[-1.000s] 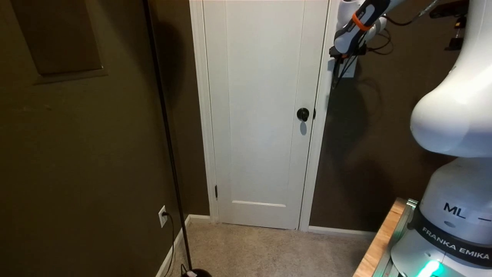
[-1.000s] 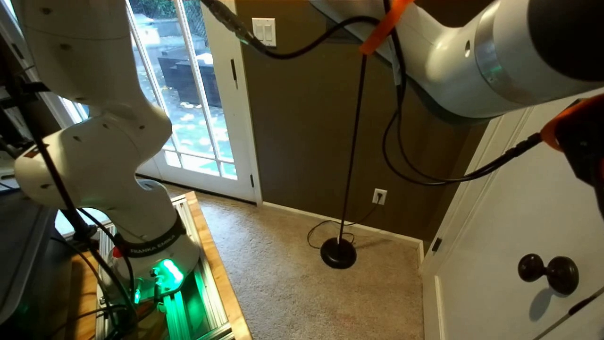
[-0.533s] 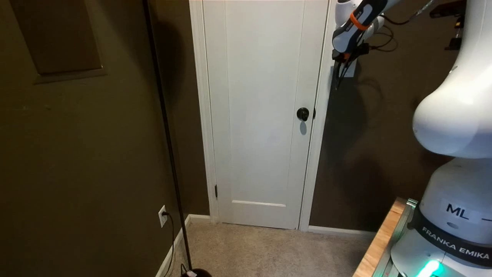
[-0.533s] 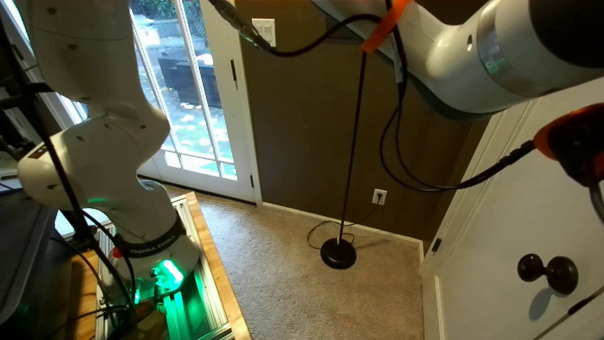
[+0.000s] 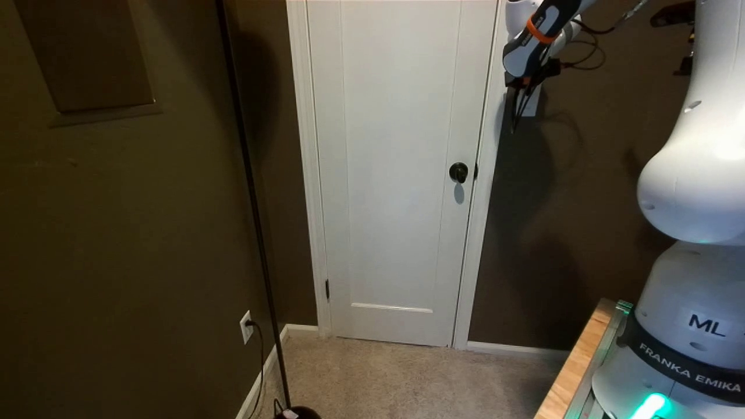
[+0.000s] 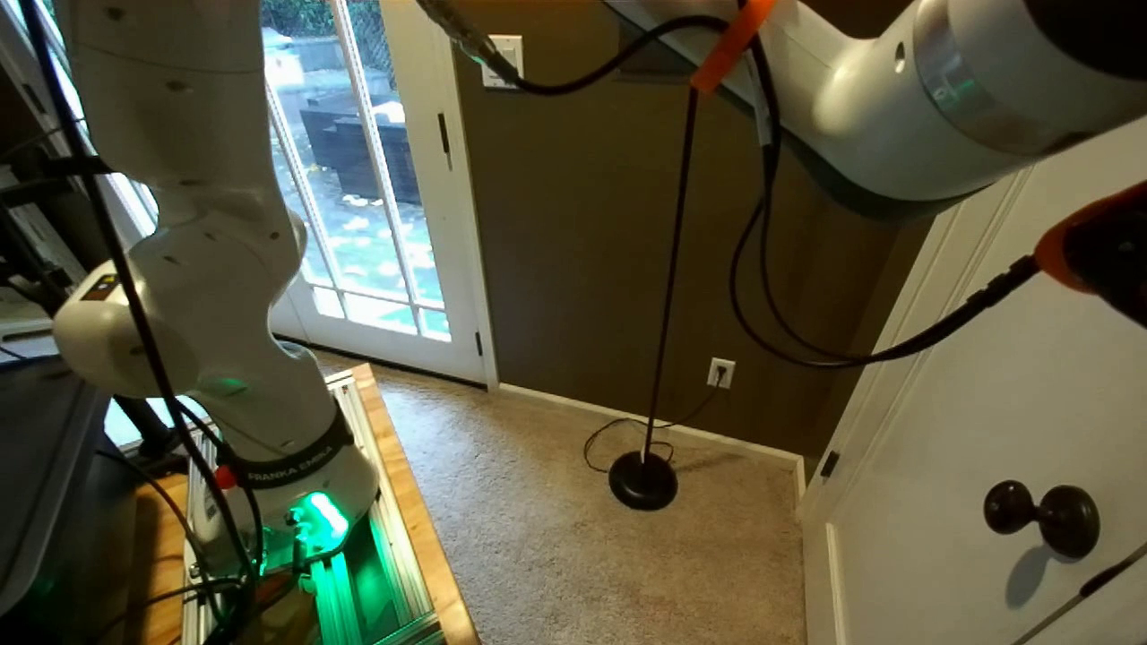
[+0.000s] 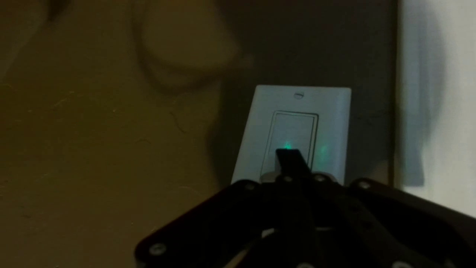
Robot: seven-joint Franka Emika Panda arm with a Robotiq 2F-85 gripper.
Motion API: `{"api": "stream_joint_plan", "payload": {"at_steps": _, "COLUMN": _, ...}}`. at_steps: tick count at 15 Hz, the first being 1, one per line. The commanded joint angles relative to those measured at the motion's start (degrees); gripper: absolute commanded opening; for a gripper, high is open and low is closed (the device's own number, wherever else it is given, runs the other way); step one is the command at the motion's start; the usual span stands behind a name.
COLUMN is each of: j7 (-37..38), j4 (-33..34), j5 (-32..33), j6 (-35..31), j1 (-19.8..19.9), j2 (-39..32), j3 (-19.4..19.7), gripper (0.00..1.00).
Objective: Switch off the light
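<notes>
A white wall plate [image 7: 336, 126] with a flat rocker light switch [image 7: 293, 130] fills the middle of the wrist view. A small green glow shows on the rocker just above my fingertips. The plate [image 5: 530, 105] also shows partly behind the gripper in an exterior view. My gripper [image 7: 292, 158] is shut and empty, with its fingertips in front of the lower part of the rocker. I cannot tell whether they touch it. In an exterior view the black gripper [image 5: 528, 80] is up by the wall, right of the door frame. The rocker's lower end is hidden behind the gripper.
A white door [image 5: 401, 203] with a dark knob [image 5: 458, 173] stands beside the switch. Its frame [image 7: 412, 111] is close right of the plate in the wrist view. Loose cables [image 6: 806, 358] hang from the arm. A floor lamp's black base [image 6: 642, 481] stands on the carpet.
In both exterior views the arm's lower links have swung slightly to the right. The gripper has shifted only a little and stays by the switch plate.
</notes>
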State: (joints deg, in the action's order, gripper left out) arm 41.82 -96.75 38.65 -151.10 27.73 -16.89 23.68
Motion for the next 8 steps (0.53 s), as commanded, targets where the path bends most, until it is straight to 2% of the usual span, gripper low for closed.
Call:
{"api": "stream_joint_plan", "payload": {"at_steps": 1, "j7": -2.3, "j4": 2.4, "j5": -3.1, "j6": -1.6, "j1": -1.6, "j2": -2.9, "j3": 2.8, "gripper": 0.00}}
{"api": "stream_joint_plan", "payload": {"at_steps": 5, "j7": -3.7, "j4": 2.7, "j5": -7.0, "j6": -5.5, "j1": -1.6, "j2": -4.5, "j3": 3.6, "gripper": 0.00}}
{"api": "stream_joint_plan", "payload": {"at_steps": 8, "j7": -5.6, "j4": 2.5, "j5": -10.0, "j6": -5.8, "j1": -2.3, "j2": -4.4, "j3": 4.4, "gripper": 0.00}}
